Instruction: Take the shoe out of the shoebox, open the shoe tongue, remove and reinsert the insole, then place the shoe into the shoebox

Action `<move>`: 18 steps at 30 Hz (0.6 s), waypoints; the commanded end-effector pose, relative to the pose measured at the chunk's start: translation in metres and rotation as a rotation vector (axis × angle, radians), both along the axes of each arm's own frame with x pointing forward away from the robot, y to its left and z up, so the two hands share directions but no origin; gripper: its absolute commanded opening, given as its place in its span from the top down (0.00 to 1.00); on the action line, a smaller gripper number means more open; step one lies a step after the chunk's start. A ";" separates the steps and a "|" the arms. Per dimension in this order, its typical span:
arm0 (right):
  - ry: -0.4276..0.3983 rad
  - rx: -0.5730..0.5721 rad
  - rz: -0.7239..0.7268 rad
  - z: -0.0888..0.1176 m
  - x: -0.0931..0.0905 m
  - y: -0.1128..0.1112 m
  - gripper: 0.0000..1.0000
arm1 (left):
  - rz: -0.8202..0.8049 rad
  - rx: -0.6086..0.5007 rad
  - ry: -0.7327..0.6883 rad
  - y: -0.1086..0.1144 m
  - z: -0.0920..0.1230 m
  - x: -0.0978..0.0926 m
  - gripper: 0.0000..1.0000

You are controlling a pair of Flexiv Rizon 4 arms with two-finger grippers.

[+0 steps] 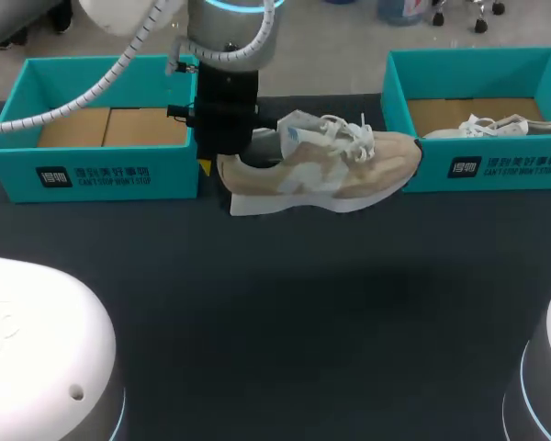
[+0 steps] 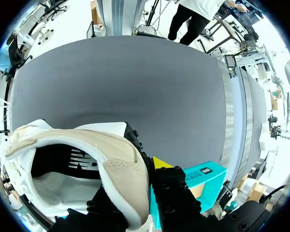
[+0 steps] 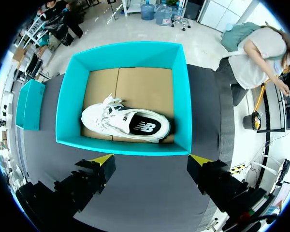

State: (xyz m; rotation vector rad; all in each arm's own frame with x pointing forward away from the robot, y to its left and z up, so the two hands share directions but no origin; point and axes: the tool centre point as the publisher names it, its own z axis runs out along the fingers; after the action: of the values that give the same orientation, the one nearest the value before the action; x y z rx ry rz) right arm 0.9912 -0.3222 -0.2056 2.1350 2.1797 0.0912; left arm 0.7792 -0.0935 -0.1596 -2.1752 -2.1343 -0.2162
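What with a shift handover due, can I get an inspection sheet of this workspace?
Surface: dark table, a box at each far corner.
Job's things: beige shoe out of its box, between the two boxes; left shoebox holds no shoe; right shoebox holds a white shoe.
Clutter: nothing seen.
End effectors: left end effector shut on the beige shoe's heel; right end effector open, nothing between its fingers, just short of the right shoebox.
Cables: white ribbed hose passes over the left shoebox.
Surroundings: people, water jugs and office chairs beyond the table.
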 end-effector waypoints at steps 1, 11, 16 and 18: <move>0.002 -0.001 0.000 0.000 0.001 0.000 0.00 | -0.022 -0.041 -0.032 0.007 -0.018 -0.008 1.00; 0.002 -0.001 0.000 0.000 0.001 0.000 0.00 | -0.073 -0.018 -0.032 0.006 -0.078 -0.017 1.00; 0.002 -0.001 0.000 0.000 0.001 0.000 0.00 | -0.071 -0.039 -0.005 0.007 -0.110 -0.018 1.00; 0.002 -0.001 0.000 0.000 0.001 0.000 0.00 | -0.067 -0.022 0.007 0.007 -0.126 -0.019 1.00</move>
State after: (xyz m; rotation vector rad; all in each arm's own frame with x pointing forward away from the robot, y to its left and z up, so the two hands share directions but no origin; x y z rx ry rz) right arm 0.9912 -0.3222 -0.2056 2.1350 2.1798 0.0912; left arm 0.7568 -0.0892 -0.2583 -2.2551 -2.0703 -0.1952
